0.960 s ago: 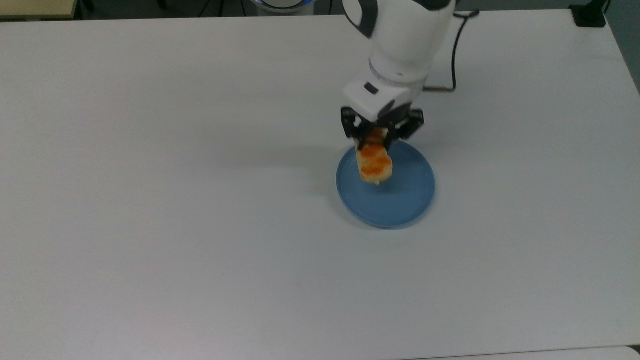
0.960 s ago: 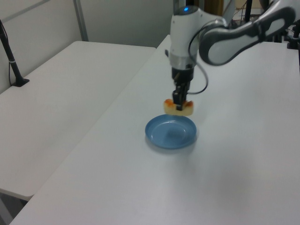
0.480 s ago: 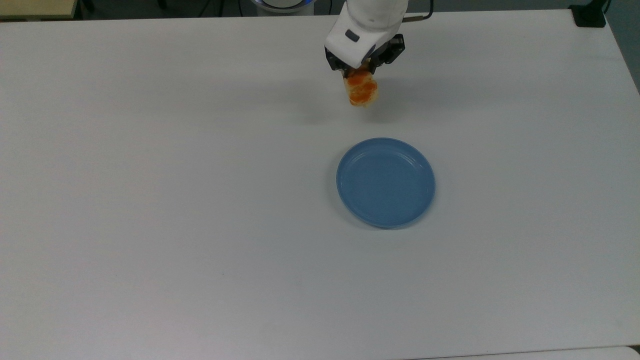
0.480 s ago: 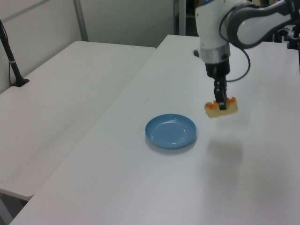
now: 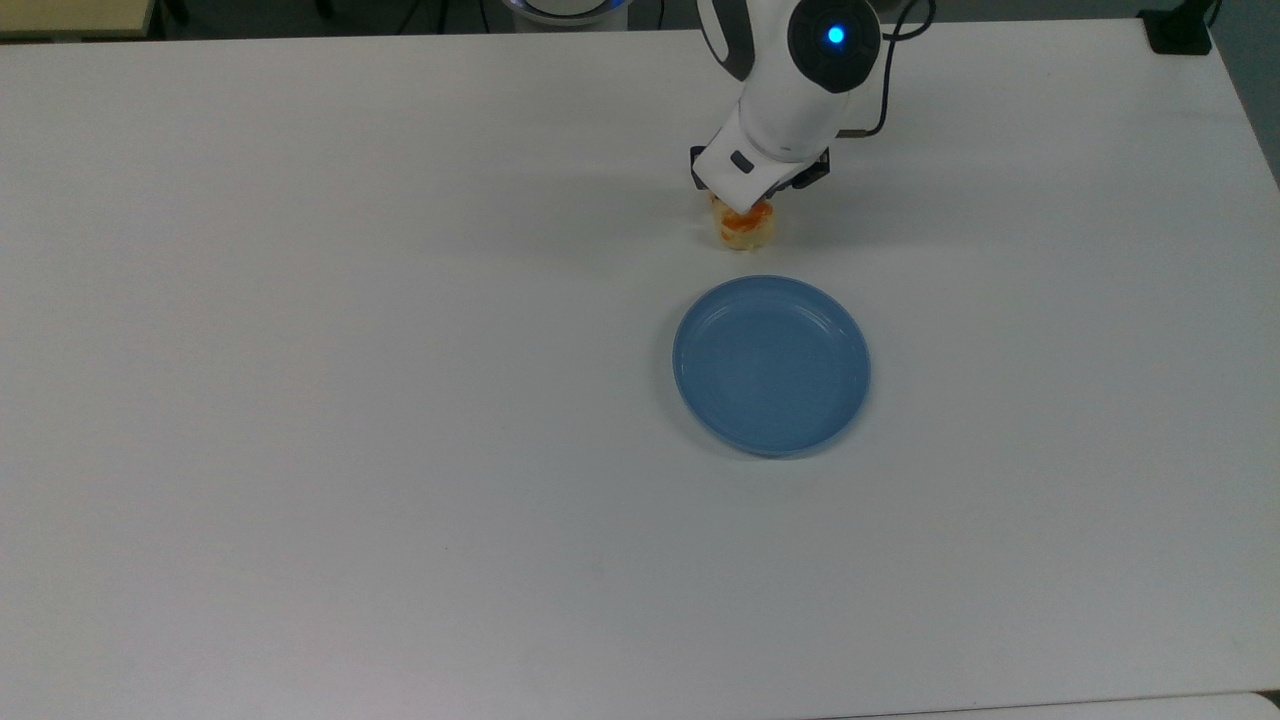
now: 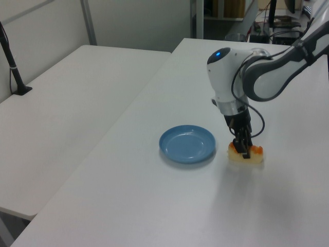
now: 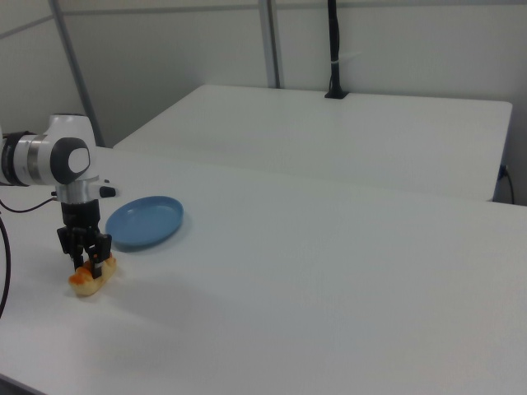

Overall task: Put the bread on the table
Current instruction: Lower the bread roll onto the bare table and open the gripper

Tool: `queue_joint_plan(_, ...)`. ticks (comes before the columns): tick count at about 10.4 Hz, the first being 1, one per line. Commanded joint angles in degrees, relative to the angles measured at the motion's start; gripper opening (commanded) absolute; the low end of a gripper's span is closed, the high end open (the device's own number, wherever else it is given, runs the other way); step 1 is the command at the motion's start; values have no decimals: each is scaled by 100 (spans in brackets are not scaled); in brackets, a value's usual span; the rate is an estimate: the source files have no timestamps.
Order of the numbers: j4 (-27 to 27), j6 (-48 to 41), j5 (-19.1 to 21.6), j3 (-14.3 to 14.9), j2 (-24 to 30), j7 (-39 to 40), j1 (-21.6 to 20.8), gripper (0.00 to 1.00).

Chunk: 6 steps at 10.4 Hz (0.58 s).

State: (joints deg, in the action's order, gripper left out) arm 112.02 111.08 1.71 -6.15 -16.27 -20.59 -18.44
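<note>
The bread [image 5: 745,230] is a small pale-yellow loaf with orange glaze, resting on the white table [image 5: 350,350] just beyond the blue plate, toward the top view's upper edge. My gripper [image 6: 244,152] points straight down onto the bread [image 6: 248,156] and its fingers clasp the loaf's middle. In the right view the bread [image 7: 89,280] lies at the right view's lower left under the gripper [image 7: 93,262]. From the top view the white hand covers the fingers and most of the loaf.
A round blue plate [image 5: 770,365] with nothing in it lies on the table beside the bread; I also see the plate [image 6: 187,143] in the left view. A second white table [image 6: 72,103] stands alongside. A black cable [image 5: 880,110] trails behind the arm.
The gripper carried the bread from above the blue plate to a spot beyond it, then came down until the loaf rests on the table.
</note>
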Motion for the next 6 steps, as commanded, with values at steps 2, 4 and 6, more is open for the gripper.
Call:
queue_joint_plan(2,128,117,-21,-132,150,-367,-63,100)
queue_joint_plan(4,-195,-163,-65,-141,429,-306,76,100)
queue_joint_plan(6,-880,-742,-258,-141,720,-96,489,100)
